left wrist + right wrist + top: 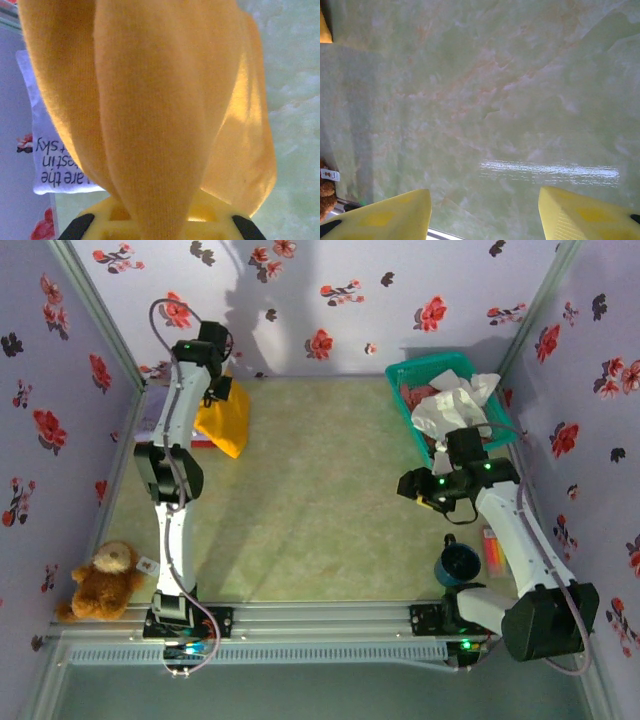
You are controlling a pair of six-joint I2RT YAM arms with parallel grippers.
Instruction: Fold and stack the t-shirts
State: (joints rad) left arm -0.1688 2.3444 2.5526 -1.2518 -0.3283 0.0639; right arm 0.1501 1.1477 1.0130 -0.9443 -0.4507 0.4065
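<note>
Orange-yellow t-shirt (228,422), hung bunched at the far left of the table (320,500), is pinched in the closed left gripper (217,390), partly over a flat lavender t-shirt (55,167). Stacking is judged in hand; lowering and release are called for next. The right gripper (485,212) is held parted and empty over bare table, near the teal basket (405,375).

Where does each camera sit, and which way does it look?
Top: above and behind the arms, looking down at the table; both arms show, with left gripper and right gripper.
Left wrist: on the left arm, looking along its gripper at the orange shirt it pinches; yellow gripper parts show.
Right wrist: on the right arm, looking down at the table; its open yellow fingers show.
Shared: top and left wrist both see the orange shirt; top and right wrist both see the teddy.
</note>
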